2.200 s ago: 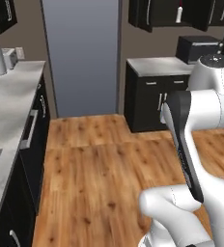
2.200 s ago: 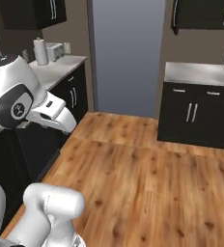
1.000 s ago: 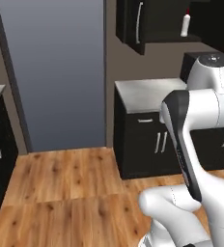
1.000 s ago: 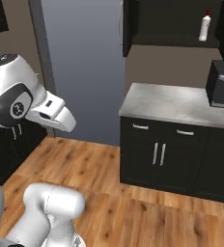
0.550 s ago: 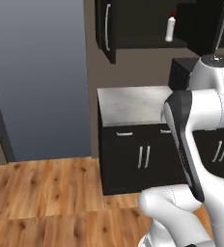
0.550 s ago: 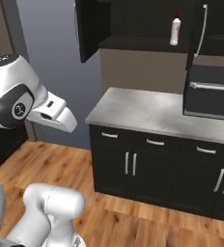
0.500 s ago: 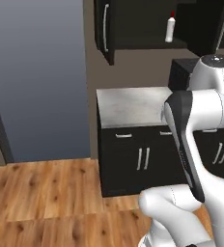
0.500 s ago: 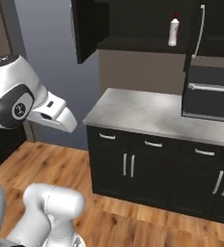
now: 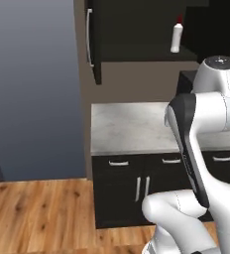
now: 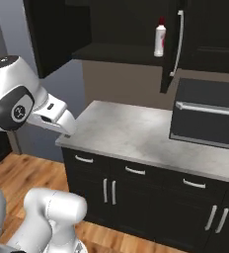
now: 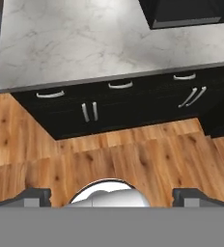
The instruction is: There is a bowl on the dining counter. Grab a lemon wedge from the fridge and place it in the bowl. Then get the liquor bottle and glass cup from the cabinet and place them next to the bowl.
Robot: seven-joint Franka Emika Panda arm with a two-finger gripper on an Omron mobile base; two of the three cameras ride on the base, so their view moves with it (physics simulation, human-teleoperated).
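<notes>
Over on the left there's a tall flat blue-grey wall panel (image 9: 32,89), and just right of it hangs the black wall cabinet (image 10: 52,34) with its doors swung wide, the long slim silver handle (image 9: 88,37) running straight up and down on the left door. On the dark inner shelf stands a small white bottle with a red cap (image 10: 160,38), upright, long axis vertical, cap pointing at the ceiling, right beside the second door's silver handle (image 10: 176,44); I'd guess that's the liquor bottle, though it's too small to be sure. No cup that I can make out on that shelf. Below it lies the grey-white marble counter (image 9: 132,126) over low black cupboards (image 11: 92,113), and at the right end sits a black boxy microwave (image 10: 208,111). The robot's gripper (image 11: 111,195) looks down at the wooden floor (image 11: 133,159), jaws spread wide, nothing between them. The risk, as I see it: that bottle is tall and narrow, up high and close to the open door, so a reach coming in off-line could clip the door or tip the bottle off the shelf.
</notes>
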